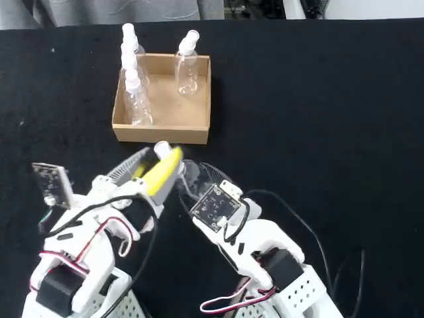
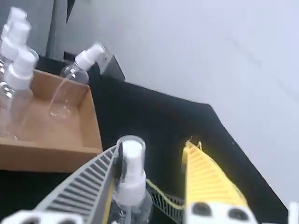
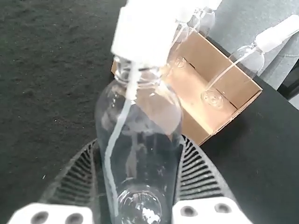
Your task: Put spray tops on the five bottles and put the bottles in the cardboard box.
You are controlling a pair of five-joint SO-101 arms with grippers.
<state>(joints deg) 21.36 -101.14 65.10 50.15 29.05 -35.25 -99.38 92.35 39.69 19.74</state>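
High view: the cardboard box point(image 1: 162, 134) sits toward eleven o'clock on the black table point(image 1: 318, 99), with four capped bottles point(image 1: 137, 99) standing inside it. Just outside the box, at its six o'clock, the right gripper point(image 3: 140, 144) pinches the fifth bottle point(image 3: 140, 112) by its body. The left gripper point(image 2: 150, 150) is spread around the spray top point(image 2: 131, 161), which rests against the grey finger point(image 2: 88, 182) and stands apart from the yellow finger point(image 2: 205, 182).

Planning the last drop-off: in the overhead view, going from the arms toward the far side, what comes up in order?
held bottle → cardboard box, front wall → nearest boxed bottle → table, far edge
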